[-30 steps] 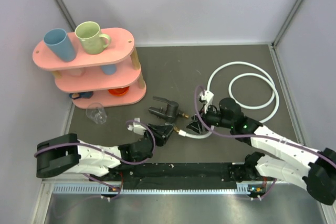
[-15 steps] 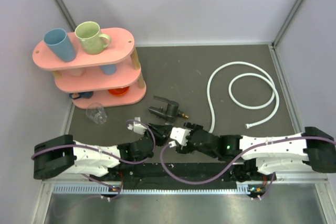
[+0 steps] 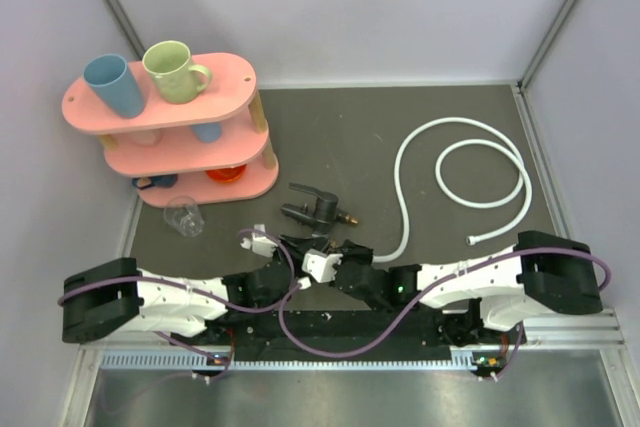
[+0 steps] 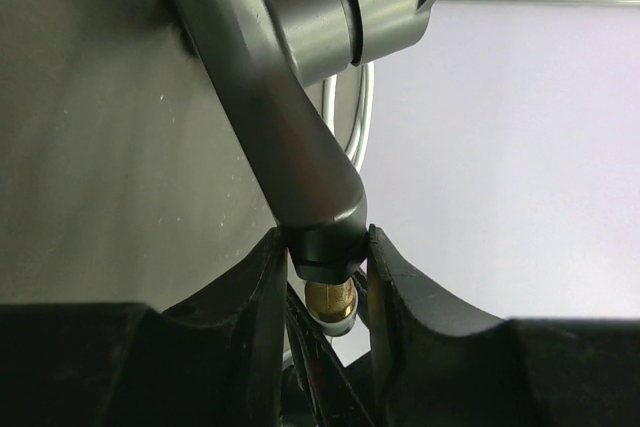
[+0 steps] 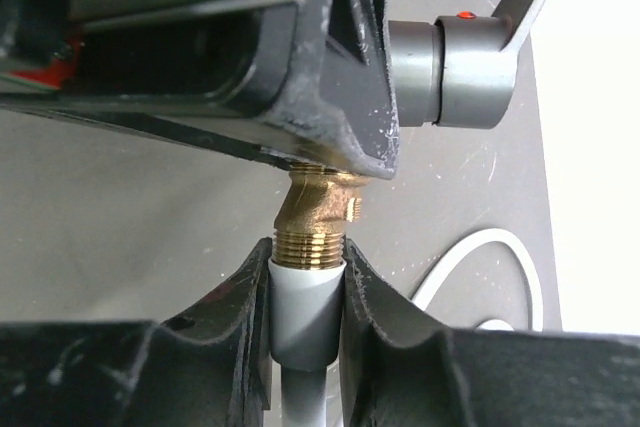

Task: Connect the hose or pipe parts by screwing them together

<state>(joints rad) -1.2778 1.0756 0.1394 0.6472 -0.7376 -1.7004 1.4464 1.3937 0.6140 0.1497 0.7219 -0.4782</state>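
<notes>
Starting at the near edge: both arms are folded low, pincers meeting nose to nose just left of centre. Right pincer (image 5: 305,292) is narrow, pads pressed on both sides of the grey end sleeve of the hose (image 5: 305,332), with the tap's brass threaded end just past the fingertips. Sleeve sits right under a brass elbow (image 5: 320,202) of the tap fitting (image 4: 285,97). They look to be touching; thread engagement not readable. Left pincer (image 4: 322,247) is narrow too, clamped on one black leg of the fitting, with a brass threaded end (image 4: 330,304) poking out between the fingers. Fitting's grey body and lever point away from the arms, over the dark surface (image 3: 330,137). Top view: from the right pincer the hose runs right, then up the surface into two loose loops on the right side. Its free end (image 3: 470,240) lies on the surface just beyond the right arm. Far left: pink three-tier rack (image 3: 235,72), blue cup (image 3: 115,84) and green mug (image 3: 172,71) on the top tier. Items on the lower tiers are too small to name. Clear glass (image 3: 185,215) sits on the surface just in front of the rack.
</notes>
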